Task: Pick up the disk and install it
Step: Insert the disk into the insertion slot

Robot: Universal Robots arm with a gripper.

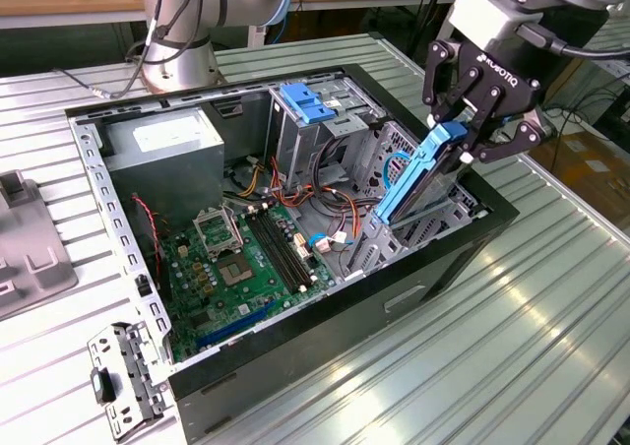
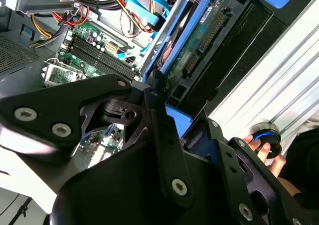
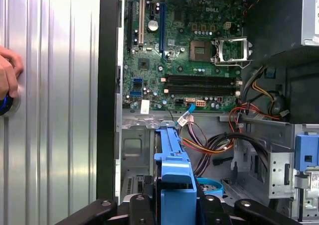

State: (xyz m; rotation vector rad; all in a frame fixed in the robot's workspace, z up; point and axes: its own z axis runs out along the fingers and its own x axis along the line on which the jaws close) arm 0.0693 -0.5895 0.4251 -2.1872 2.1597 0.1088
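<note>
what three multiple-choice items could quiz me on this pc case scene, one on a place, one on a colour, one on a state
1. Where is the disk?
A) flat on the motherboard
B) in the gripper, over the end of the case on the exterior view's right
C) on the table outside the case

2. What colour are the disk's side rails?
A) red
B) yellow
C) blue

3. How does the disk sit?
A) steeply tilted, upper end clamped
B) lying level
C) standing free, untouched

Answers:
1 B, the gripper is closed on the disk's upper end above that end of the case.
2 C, a blue rail runs along its edge in the exterior view.
3 A, it slants down from the gripper into the case.
</note>
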